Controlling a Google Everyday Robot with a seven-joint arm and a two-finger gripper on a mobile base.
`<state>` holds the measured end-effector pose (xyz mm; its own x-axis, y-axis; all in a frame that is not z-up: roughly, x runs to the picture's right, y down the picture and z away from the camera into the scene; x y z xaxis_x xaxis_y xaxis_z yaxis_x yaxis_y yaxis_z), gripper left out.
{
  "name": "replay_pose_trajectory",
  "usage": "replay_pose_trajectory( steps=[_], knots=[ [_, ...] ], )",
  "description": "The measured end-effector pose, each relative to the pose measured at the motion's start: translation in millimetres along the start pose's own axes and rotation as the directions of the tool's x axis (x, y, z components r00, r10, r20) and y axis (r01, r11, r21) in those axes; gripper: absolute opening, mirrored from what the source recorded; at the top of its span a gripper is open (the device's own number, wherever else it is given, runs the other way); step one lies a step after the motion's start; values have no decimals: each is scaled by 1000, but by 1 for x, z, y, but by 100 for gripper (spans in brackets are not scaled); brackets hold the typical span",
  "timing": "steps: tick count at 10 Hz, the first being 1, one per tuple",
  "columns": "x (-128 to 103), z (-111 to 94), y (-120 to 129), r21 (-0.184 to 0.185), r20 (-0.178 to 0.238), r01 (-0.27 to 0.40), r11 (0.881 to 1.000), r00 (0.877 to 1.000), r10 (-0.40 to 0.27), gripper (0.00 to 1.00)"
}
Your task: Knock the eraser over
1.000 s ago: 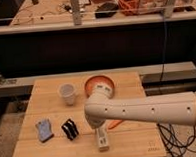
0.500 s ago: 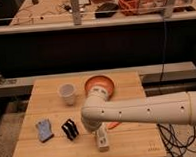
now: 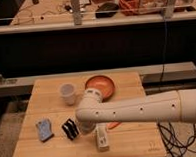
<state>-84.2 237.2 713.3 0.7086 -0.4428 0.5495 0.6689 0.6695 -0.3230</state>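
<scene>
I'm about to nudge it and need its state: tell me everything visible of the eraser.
The eraser is a small black block with a few white stripes. It seems to stand upright on the wooden table, near the front edge, and is not yet knocked over. The blue-grey piece lies apart on its picture-left side. The tool hangs close on its other side; contact cannot be told.
</scene>
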Motion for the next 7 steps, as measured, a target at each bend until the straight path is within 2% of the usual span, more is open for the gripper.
replay_pose_trajectory(
  steps=[7],
  knots=[
    [-23,9,-23,24,35,49,998,998,-50,3]
  ],
)
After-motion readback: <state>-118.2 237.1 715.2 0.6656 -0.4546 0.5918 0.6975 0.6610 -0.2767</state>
